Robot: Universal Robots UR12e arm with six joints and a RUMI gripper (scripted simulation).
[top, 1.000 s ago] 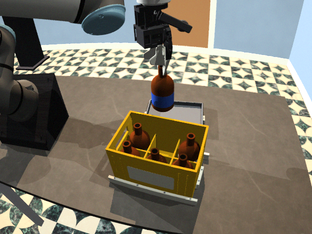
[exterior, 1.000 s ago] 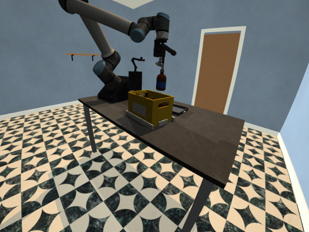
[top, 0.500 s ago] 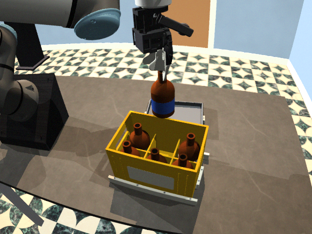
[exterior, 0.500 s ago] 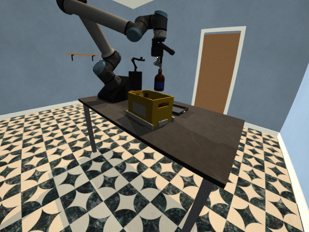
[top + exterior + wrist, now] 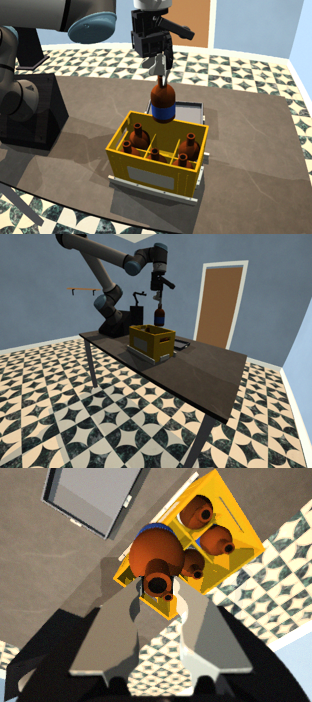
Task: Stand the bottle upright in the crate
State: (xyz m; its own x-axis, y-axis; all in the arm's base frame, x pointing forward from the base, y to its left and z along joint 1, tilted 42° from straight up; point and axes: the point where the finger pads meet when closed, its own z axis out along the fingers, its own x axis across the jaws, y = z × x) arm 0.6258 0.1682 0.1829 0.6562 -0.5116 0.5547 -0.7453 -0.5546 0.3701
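Top view first: the gripper (image 5: 162,71) comes straight down from 12 o'clock and its jaws are pinched shut on the neck of the brown bottle (image 5: 163,103) with the blue label band. The bottle hangs mouth up, base down, long axis vertical, in the air over the back rim of the yellow crate (image 5: 150,166). This view is the one that shows the crate's cells properly: five bottles stand in it, and the back middle cell is open, right at 6 o'clock from the hanging bottle's base. The gray tray (image 5: 189,110) peeks out behind the crate at about 1 o'clock from it.

Exterior view gives the height, which the top view can't: the bottle (image 5: 159,316) hangs upright with its base just above the crate (image 5: 151,341) rim, not inside it. The tray (image 5: 181,344) sits at 3 o'clock of the crate on the dark table (image 5: 201,375).

Wrist view looks straight down the bottle (image 5: 157,563), so you see its open mouth and shoulder between the two gray fingers closed on the neck. Crate (image 5: 235,533) at 2 o'clock, tray (image 5: 89,498) at 11 o'clock.
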